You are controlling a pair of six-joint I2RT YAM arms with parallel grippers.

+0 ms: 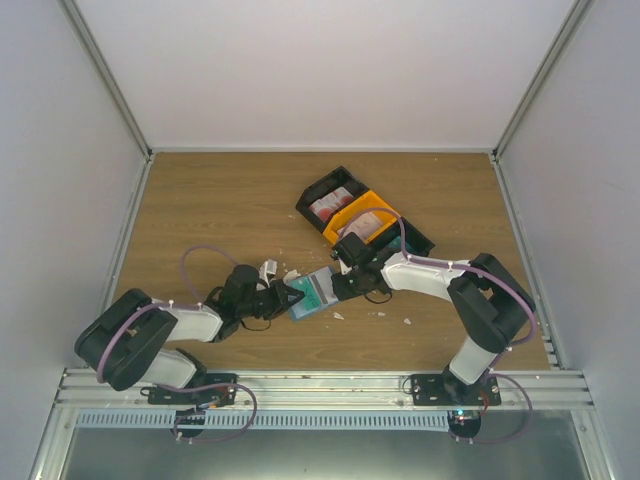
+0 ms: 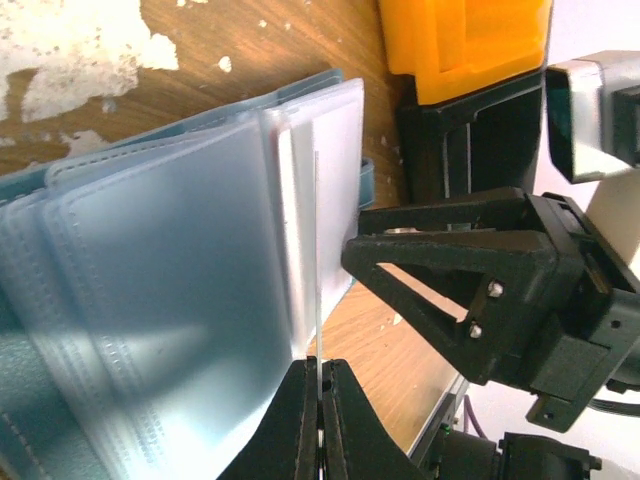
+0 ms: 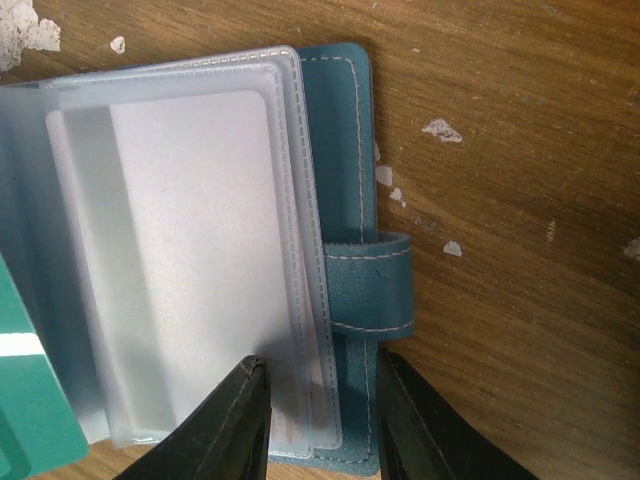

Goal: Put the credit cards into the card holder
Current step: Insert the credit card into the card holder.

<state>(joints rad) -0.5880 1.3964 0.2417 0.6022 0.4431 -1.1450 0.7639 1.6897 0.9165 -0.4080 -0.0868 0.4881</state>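
Left gripper [image 2: 320, 400] pinches a clear sleeve edge of the open card holder [image 3: 345, 150]. Right gripper [image 3: 320, 425] clamps the holder's cover edge mid-table; no writing readable anywhere.

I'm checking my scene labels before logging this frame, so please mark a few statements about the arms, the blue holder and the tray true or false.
1. The blue stitched card holder lies open on the wooden table. True.
2. The left gripper stands wide open. False: it is shut on a thin clear plastic sleeve.
3. The right gripper straddles the holder's edge. True.
4. The black-and-orange compartment tray sits near the left arm's base. False: it lies beyond the right gripper.
5. White scraps litter the table. True.
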